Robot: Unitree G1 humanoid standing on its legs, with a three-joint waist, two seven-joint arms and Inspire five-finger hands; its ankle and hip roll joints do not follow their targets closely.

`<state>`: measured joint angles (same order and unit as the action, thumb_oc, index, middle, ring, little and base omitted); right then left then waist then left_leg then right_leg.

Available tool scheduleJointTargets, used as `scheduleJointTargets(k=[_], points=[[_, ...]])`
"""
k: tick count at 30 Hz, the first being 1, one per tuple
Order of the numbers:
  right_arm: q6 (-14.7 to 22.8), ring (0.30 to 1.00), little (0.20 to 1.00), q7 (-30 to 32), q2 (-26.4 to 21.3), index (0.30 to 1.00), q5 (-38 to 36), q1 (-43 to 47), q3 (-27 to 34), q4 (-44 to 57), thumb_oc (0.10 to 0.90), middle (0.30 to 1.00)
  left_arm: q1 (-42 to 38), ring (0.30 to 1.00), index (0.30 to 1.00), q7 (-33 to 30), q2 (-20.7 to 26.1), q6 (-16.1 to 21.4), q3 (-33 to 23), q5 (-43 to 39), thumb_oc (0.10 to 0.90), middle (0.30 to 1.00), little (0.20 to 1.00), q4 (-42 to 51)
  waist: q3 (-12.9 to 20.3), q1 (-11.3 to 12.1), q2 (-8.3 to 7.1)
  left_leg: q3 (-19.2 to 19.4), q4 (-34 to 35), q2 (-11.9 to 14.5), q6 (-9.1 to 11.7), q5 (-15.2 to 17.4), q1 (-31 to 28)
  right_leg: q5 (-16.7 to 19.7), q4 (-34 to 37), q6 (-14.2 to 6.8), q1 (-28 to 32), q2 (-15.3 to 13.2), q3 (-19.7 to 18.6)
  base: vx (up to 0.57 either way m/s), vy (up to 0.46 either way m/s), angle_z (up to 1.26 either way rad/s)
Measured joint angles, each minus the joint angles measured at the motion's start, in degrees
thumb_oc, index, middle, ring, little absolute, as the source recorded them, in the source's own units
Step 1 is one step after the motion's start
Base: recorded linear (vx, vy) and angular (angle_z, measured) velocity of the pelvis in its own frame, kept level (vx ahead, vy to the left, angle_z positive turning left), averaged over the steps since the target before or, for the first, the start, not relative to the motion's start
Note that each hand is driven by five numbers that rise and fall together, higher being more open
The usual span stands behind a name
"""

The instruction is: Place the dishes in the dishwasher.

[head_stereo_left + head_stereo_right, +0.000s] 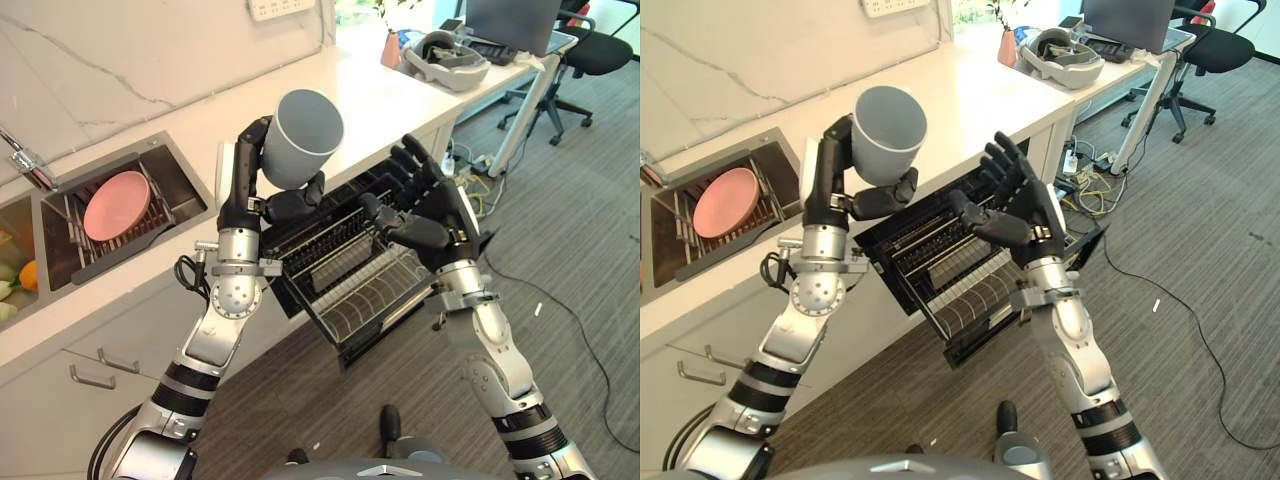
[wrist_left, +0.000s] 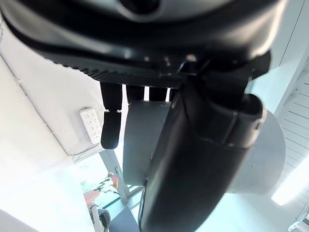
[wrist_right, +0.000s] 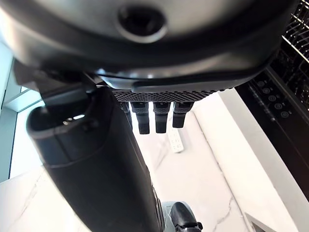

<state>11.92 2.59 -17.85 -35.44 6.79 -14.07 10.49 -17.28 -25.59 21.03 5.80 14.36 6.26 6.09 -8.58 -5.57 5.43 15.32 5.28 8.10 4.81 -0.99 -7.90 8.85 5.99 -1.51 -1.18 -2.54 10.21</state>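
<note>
The left hand [image 1: 262, 190] grips a smooth grey cylindrical cup [image 1: 303, 138], held above the dishwasher's wire rack [image 1: 360, 265], its long axis tilted and its mouth facing up and toward the near side. The right hand [image 1: 432, 215] hovers to its right over the rack, fingers spread. A round pink plate [image 1: 116, 205] lies in the sink [image 1: 180, 180] at far left.

A plain slate-grey cylindrical cup [image 1: 303, 136] is one flat colour inside and out, with no pattern. The matt black left hand [image 1: 250, 180] around it has a white panel on its back. The matt black right hand [image 1: 428, 215] has a white panel on its back too. The pulled-out wire dishwasher rack [image 1: 360, 275] is black-framed with pale silvery wire tines forming close parallel stripes. A round salmon-pink plate [image 1: 116, 204] lies on dark bars in the steel-grey sink [image 1: 180, 180]. The long counter [image 1: 370, 95] is white; the wall behind it is white marble with thin grey veins. The floor carpet [image 1: 570, 250] is grey-brown with fine streaks.
</note>
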Motion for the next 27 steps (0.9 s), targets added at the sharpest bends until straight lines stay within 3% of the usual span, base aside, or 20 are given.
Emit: scheduleJointTargets(k=[7, 14, 27], points=[[0.02, 0.9, 0.9, 1.41, 1.94, 0.9, -2.95, 4.41, -4.61, 0.04, 0.8, 0.9, -0.09, 0.3, 0.3, 0.62, -0.21, -0.07, 4.87, 1.18, 0.4, 0.3, 0.3, -2.11, 0.19, -0.1, 1.33, 0.01, -0.01, -0.03, -0.03, 0.01, -0.1, 0.0, -0.01, 0.01, 0.07, 0.04, -0.02, 0.0, 0.0, 0.0], [0.06, 0.9, 0.9, 4.52, 2.2, 0.9, -2.85, 4.97, -5.97, 0.23, 0.8, 0.9, -0.08, 0.3, 0.3, -0.19, -1.17, -0.47, 5.23, 1.31, 0.4, 0.3, 0.3, -2.35, 0.23, 0.78, 2.34, -0.44, 0.0, -0.01, -0.05, 0.02, -0.16, -0.04, 0.0, 0.06, 0.43, -0.03, 0.44, -0.01, -0.004, 0.02], [-0.09, 0.9, 0.9, 8.94, 1.89, 0.9, 2.32, 5.1, -10.45, 0.57, 0.8, 0.9, -0.06, 0.3, 0.3, -1.39, -0.98, -2.54, 6.49, 8.33, 0.4, 0.3, 0.3, -3.06, 0.26, 1.91, 2.39, -2.01, 0.0, -0.08, 0.02, -0.03, -0.45, -0.2, -0.13, 0.17, 1.62, -0.33, 1.95, -0.01, -0.013, 0.06]])
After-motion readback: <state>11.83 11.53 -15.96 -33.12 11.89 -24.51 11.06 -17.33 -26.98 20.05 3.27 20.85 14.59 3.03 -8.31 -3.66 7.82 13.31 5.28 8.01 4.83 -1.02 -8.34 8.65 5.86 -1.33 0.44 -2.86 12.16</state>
